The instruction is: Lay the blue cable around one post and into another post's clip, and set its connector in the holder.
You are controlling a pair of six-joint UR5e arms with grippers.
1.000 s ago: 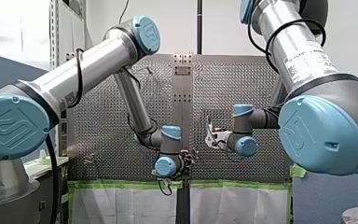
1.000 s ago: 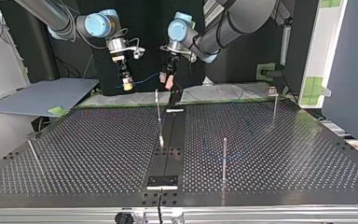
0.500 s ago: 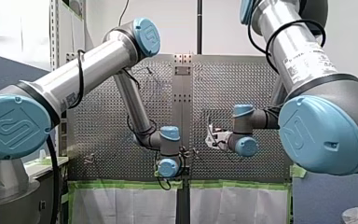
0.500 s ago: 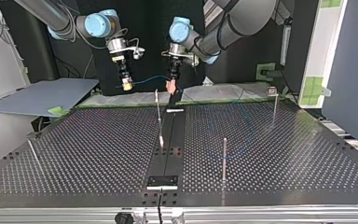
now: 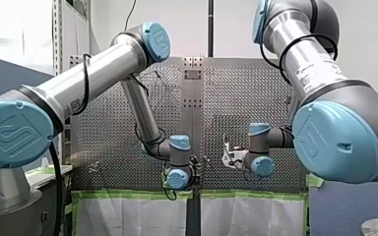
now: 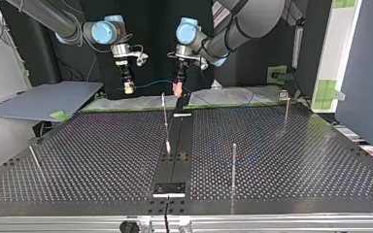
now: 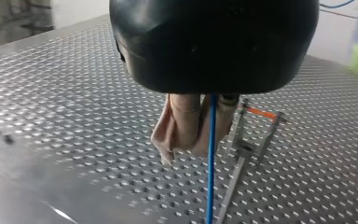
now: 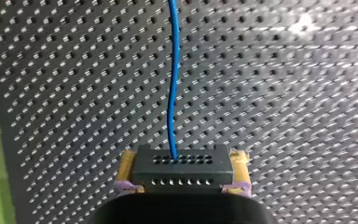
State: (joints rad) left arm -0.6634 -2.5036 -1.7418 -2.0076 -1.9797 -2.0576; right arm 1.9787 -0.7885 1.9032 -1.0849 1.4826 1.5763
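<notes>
Narrowed onto the black connector [image 8: 182, 163], my right pincer [image 8: 182, 173] grips its two short ends with yellow pads [image 8: 127, 169]. The blue cable [image 8: 172, 93] leaves the connector ahead, over the perforated counter [image 8: 298, 93]. My left pincer [image 7: 198, 142] seems closed on the cable further along, beige pads [image 7: 182, 121] flanking it, though its housing hides the contact. Both hang above the counter's arm-side edge, the cable strung between them. I judge the cable light, thin and limp, apt to slip through pads. The rigid connector is the surer handle, taken across its flat ends.
</notes>
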